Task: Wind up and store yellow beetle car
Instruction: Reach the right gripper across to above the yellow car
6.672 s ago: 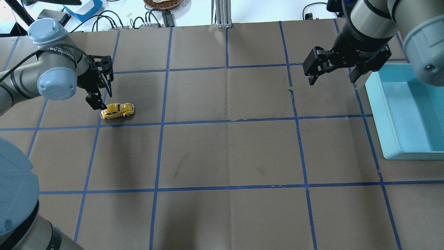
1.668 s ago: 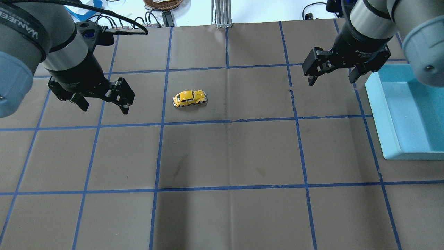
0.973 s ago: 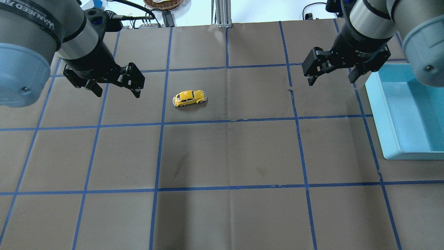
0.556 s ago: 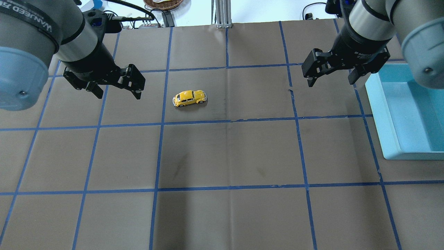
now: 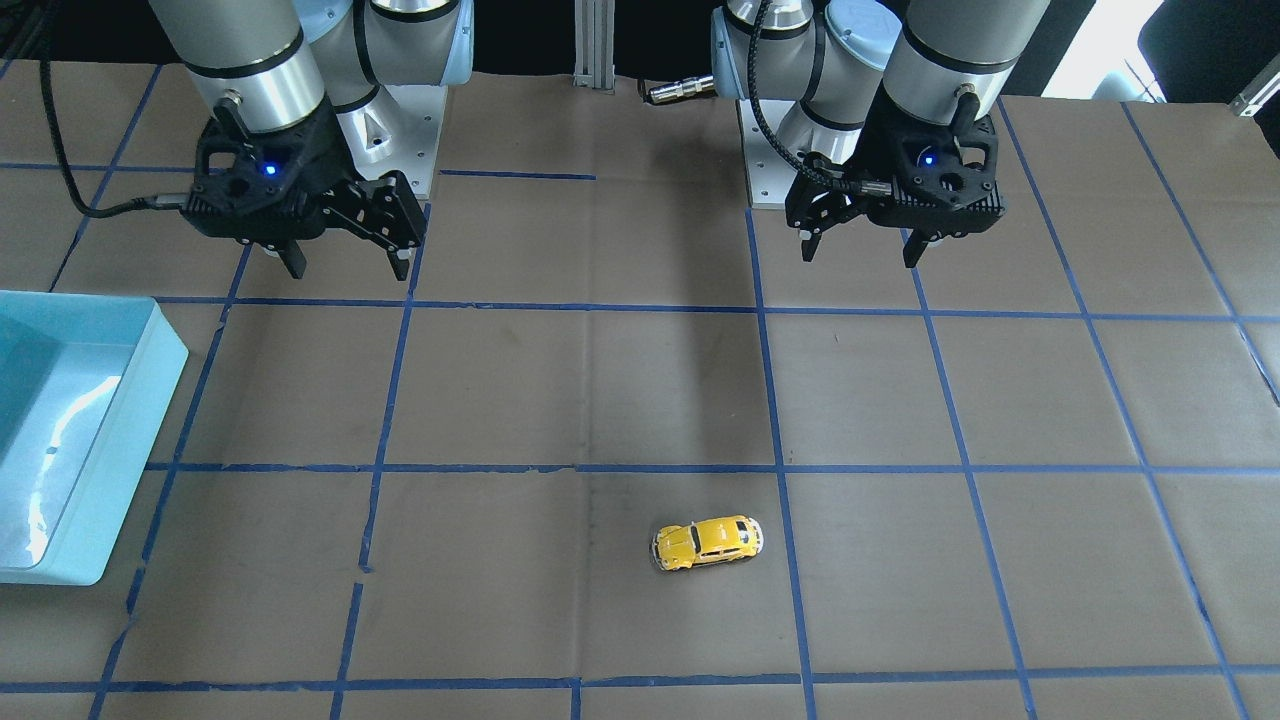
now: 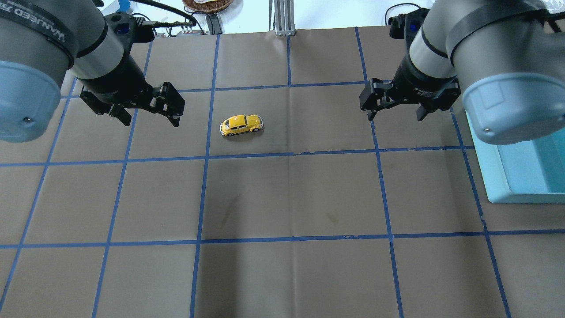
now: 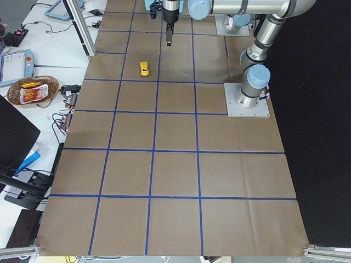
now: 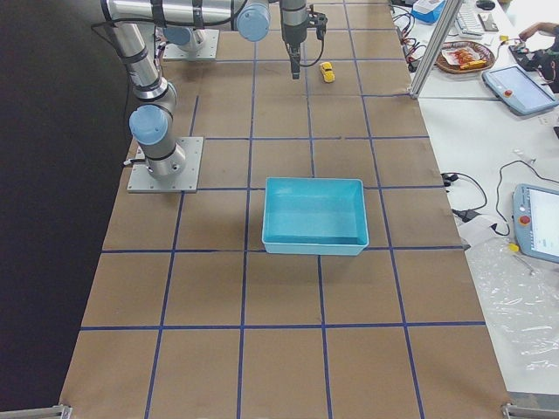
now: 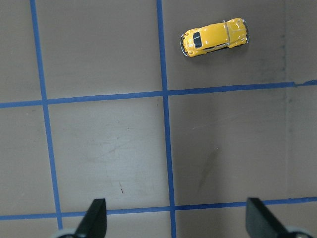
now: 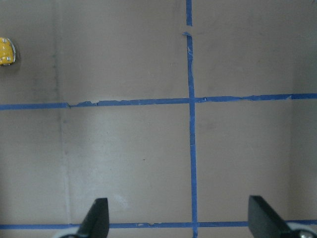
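Note:
The yellow beetle car (image 6: 241, 125) stands on its wheels on the brown paper table, left of centre in the overhead view. It also shows in the front view (image 5: 708, 541), the left wrist view (image 9: 214, 37) and at the edge of the right wrist view (image 10: 5, 51). My left gripper (image 6: 150, 120) is open and empty, raised above the table to the car's left. My right gripper (image 6: 395, 115) is open and empty, raised well to the car's right.
A light blue bin (image 6: 494, 176) sits at the table's right edge, partly hidden by my right arm; it looks empty in the right side view (image 8: 314, 244). Blue tape lines divide the paper into squares. Cables and a basket lie beyond the far edge.
The car rolled right from beside my left gripper and stopped. My left gripper rose. In the last half second my right gripper moved left toward the car.

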Available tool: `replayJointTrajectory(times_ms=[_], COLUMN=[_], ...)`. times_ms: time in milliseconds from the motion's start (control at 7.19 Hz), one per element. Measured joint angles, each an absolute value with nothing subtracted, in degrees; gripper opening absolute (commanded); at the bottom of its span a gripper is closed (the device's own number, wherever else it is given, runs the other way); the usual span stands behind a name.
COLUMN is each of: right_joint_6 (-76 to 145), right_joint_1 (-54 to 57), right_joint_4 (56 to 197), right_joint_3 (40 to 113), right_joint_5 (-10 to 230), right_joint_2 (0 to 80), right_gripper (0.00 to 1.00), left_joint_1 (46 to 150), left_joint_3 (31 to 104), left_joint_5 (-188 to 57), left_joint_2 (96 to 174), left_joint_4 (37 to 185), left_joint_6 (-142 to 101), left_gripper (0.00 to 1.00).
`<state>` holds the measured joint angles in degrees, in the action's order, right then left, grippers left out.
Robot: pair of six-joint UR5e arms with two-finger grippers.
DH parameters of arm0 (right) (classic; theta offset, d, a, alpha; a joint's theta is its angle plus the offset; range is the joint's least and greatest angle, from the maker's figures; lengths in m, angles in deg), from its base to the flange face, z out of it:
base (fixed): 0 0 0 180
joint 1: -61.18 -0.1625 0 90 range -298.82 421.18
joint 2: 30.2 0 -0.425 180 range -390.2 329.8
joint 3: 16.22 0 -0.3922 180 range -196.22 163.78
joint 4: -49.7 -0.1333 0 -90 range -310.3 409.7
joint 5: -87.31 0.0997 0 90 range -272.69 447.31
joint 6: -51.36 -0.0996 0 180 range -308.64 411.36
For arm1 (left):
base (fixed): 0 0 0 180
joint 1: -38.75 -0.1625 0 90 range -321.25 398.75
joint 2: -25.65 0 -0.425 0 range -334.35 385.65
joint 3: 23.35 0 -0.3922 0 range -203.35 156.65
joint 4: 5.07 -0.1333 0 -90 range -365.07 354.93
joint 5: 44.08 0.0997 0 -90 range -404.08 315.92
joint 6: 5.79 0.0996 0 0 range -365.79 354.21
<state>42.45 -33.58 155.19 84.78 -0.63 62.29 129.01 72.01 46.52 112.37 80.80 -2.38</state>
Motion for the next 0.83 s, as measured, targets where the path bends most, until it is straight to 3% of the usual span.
replayJointTrajectory(times_ms=[834], right_joint_6=[-12.36], right_joint_1=[-41.83], right_joint_4=[160.45], right_joint_3=[85.13], right_joint_5=[0.42], right_joint_2=[54.27], right_gripper=[0.99], left_joint_1=[128.14], left_joint_3=[72.01], left_joint_5=[46.58], left_joint_2=[112.48], left_joint_4=[80.80], left_joint_6=[-2.19], left_gripper=[1.00])
